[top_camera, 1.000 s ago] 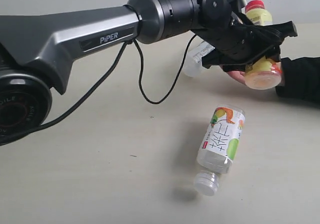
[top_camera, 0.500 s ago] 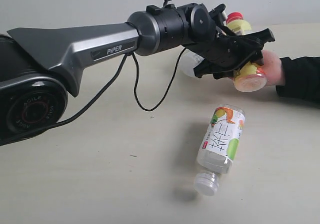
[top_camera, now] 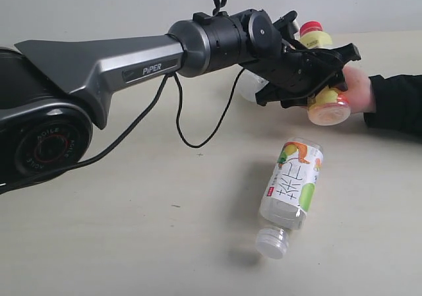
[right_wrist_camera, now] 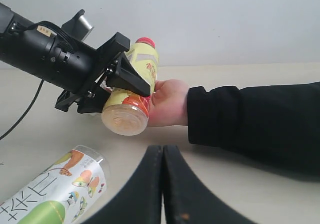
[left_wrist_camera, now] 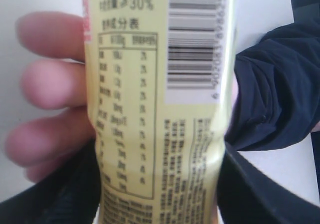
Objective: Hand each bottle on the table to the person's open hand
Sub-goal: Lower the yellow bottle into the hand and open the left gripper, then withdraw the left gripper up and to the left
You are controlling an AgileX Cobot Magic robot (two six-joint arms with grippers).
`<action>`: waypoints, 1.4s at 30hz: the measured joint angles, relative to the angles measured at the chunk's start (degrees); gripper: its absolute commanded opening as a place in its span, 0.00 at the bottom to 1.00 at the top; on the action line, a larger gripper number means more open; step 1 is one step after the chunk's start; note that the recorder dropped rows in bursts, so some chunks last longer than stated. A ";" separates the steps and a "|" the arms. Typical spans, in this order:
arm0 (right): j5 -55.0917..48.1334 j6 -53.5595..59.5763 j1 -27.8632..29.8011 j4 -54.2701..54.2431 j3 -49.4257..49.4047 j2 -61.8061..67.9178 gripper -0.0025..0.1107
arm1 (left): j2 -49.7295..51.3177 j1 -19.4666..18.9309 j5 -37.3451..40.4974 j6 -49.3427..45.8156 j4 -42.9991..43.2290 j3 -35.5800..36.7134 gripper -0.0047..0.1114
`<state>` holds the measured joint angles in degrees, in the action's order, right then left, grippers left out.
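Yellow bottle [top_camera: 328, 106], red cap [top_camera: 311, 27] - off the table [top_camera: 132, 230], tilted with its base toward the exterior camera and lying against the person's hand [top_camera: 356, 90]. The left gripper [top_camera: 321, 72] is clamped across the bottle's body, 1 jaw on each side. In the left wrist view the printed label fills the picture, with the person's fingers [left_wrist_camera: 50, 79] curled at its far side and a dark sleeve [left_wrist_camera: 270, 94] opposite.

I read this as the handover of 1 bottle, at the point of release. My next move calls for the jaws to part only once the hand has the weight, then a clean pull-back that does not drag the bottle along.

The right gripper [right_wrist_camera: 163, 151] sits high over the table nearby, its fingers pressed together with nothing between them.

The wider bottle [top_camera: 292, 184] lies on its side on the table, white cap [top_camera: 271, 242] toward the camera - near, but apart from the hand.

Hard to make out: a clear bottle [top_camera: 249, 85] shows only in part behind the left gripper, its label and cap hidden. I count 3 bottles; a 4th is not in view. Whether the palm truly bears the load, I cannot tell.
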<state>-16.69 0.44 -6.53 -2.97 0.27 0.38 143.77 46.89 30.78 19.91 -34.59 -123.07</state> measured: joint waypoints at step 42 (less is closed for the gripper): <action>0.00 0.00 0.00 -0.11 0.00 0.00 0.02 | -10.12 -1.63 19.96 -20.36 1.68 0.00 0.38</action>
<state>-16.69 0.44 -6.53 -3.08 0.27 0.38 133.65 45.26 50.74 -0.45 -32.91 -123.07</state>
